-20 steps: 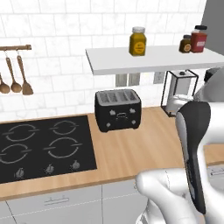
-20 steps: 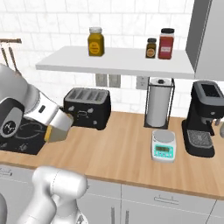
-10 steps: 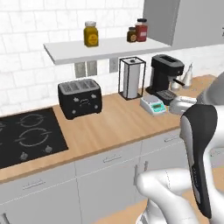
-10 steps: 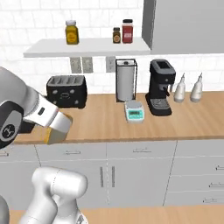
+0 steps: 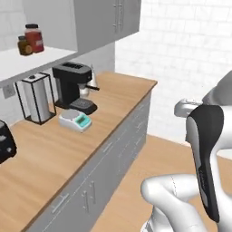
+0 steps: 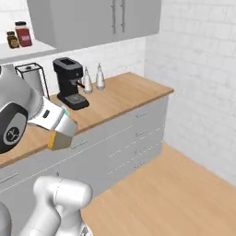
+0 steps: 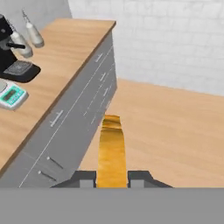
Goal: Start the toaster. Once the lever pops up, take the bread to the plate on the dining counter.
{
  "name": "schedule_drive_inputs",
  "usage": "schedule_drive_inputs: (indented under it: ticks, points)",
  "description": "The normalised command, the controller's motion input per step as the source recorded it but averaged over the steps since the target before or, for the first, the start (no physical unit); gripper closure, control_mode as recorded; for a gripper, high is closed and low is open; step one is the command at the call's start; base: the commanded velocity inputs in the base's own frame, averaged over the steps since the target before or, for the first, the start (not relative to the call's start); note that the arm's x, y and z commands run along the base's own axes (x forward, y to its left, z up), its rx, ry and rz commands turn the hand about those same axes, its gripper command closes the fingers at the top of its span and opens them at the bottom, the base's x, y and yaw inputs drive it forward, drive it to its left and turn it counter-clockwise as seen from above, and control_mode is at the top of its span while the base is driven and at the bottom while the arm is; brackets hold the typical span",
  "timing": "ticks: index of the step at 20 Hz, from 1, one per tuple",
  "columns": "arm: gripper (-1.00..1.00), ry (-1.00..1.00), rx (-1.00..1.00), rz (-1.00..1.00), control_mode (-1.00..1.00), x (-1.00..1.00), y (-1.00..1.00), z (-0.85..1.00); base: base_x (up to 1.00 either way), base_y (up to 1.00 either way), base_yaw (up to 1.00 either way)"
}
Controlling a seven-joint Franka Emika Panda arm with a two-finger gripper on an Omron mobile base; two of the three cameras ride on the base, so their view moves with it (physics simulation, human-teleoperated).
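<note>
The gripper (image 7: 112,180) is clenched on the bread (image 7: 112,153), which stands edge-on between the two dark fingers (image 7: 85,178) in the hand view; only its orange-tan crust is presented, and its lower end is cut off behind the fingers. In the right base view the bread (image 6: 59,140) appears as a tan block at the end of the white wrist, held in the air in front of the desk (image 6: 110,99) edge; the fingers themselves cannot be made out there. In the left base view the arm blocks the hand, so the grasp cannot be checked from that side.

The toaster (image 5: 5,141) is cut off at the left edge of the left base view, only a dark corner showing on the desk. Further along the desk stand a small white scale (image 5: 74,120), a black coffee machine (image 5: 72,87) and a wire-framed paper towel holder (image 5: 35,97). Two pale bottles (image 6: 93,78) stand just beside the coffee machine. Jars (image 5: 31,40) sit on the wall shelf, labels unreadable. The wood floor (image 7: 175,127) lies below the bread.
</note>
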Motion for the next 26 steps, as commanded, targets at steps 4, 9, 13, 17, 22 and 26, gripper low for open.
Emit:
schedule_drive_inputs:
  ticks: [4, 9, 13, 17, 22, 26]
  points:
    - [1.00, 0.00, 0.00, 0.00, 1.00, 0.00, 0.00, 0.00, 0.00, -0.20, -0.92]
    - [1.00, 0.00, 0.00, 0.00, 1.00, 0.00, 0.00, 0.00, 0.01, -0.25, -0.84]
    - [1.00, 0.00, 0.00, 0.00, 1.00, 0.00, 0.00, 0.00, 0.08, -0.20, -0.81]
    - [1.00, 0.00, 0.00, 0.00, 1.00, 0.00, 0.00, 0.00, 0.27, -0.06, -0.76]
    - [1.00, 0.00, 0.00, 0.00, 1.00, 0.00, 0.00, 0.00, 0.63, 0.07, -0.68]
    - [1.00, 0.00, 0.00, 0.00, 1.00, 0.00, 0.00, 0.00, 0.82, 0.58, -0.56]
